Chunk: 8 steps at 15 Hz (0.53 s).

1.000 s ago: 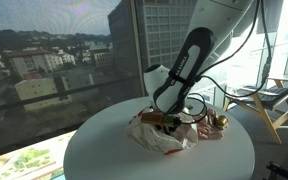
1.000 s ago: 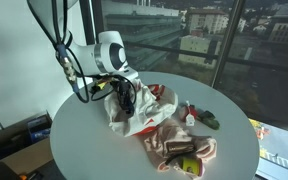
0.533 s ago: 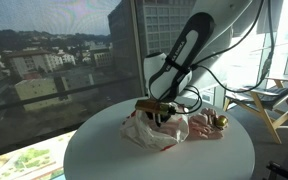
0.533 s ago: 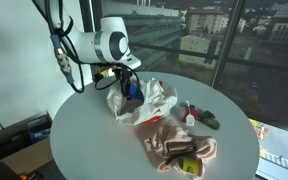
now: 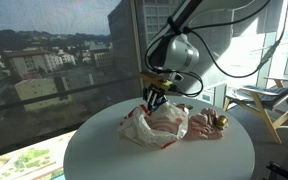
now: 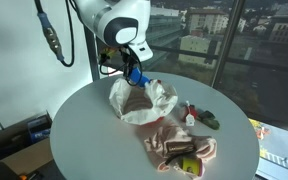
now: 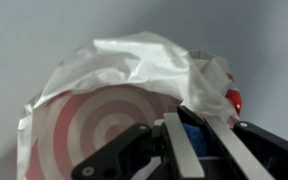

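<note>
gripper (image 5: 154, 96): was seen clenched on a blue piece at the top edge of the plastic bag (image 5: 154, 126). in the wrist view the fingers (image 7: 180, 150) were drawn close together, with a blue piece (image 7: 196, 126) between them; what it was could not be told.
plastic bag: white with red ring print, stood open below the gripper. the lower part was rested on the table (image 5: 99, 152) near its middle.
neighbours: a pink cloth (image 6: 179, 146) was laid just beside the bag's lower edge. a bottle (image 6: 189, 115) and a green item (image 6: 210, 120) were set near it.
edges: the bag was kept well apart from the table rim in both exterior views.
open room: a wide band of tabletop was seen between bag and rim, opposite the pink cloth. the window (image 6: 234, 40) was seen behind the table.
</note>
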### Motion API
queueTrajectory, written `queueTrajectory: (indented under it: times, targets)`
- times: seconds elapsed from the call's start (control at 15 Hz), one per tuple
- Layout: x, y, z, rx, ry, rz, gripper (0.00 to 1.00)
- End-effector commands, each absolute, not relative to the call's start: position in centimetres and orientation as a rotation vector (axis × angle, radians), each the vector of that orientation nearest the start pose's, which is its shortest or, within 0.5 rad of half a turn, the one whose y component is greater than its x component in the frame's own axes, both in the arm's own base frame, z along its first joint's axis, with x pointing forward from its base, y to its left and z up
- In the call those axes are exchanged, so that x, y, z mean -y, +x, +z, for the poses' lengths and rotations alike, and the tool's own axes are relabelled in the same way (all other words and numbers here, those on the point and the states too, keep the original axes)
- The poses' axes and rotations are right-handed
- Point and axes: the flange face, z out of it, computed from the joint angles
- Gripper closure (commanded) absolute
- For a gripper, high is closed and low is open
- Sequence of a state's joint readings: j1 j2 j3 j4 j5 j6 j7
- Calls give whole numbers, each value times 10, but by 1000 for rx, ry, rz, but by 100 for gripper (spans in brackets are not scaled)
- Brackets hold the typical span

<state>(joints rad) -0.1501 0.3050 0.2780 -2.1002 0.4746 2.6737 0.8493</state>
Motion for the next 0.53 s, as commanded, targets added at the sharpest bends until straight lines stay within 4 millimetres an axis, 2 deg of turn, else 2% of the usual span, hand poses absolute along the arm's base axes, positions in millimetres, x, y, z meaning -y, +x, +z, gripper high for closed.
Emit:
queueTrajectory:
  times: [0.0, 0.13, 0.27, 0.47]
  targets:
    - [-46, 584, 355, -1405, -2122, -69, 98]
    - [-31, 573, 384, -1428, -2021, -35, 98]
    - [-7, 557, 401, -1527, -1955, -60, 98]
    - [29, 533, 398, -1703, -1868, -64, 98]
